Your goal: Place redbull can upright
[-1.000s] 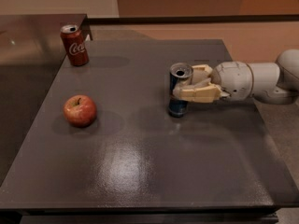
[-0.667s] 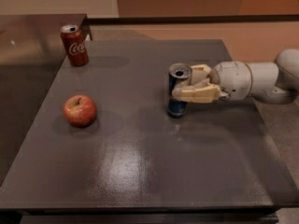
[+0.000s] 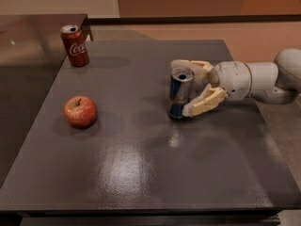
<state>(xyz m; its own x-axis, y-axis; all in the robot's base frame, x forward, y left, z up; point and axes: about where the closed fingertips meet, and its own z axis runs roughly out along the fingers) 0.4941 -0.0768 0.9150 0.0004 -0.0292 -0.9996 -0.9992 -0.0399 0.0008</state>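
The redbull can is slim, silver and blue, and stands upright on the dark grey table, right of centre. My gripper reaches in from the right with its fingers spread around the can. One finger lies behind the can's top and the other is in front, near its lower half. The jaws stand open. The white arm extends off the right edge.
A red Coca-Cola can stands upright at the table's back left corner. A red apple lies on the left side. A lower dark surface adjoins the table on the left.
The gripper's fingers have spread apart from the can, which they held closed before. The can stays upright in the same spot.
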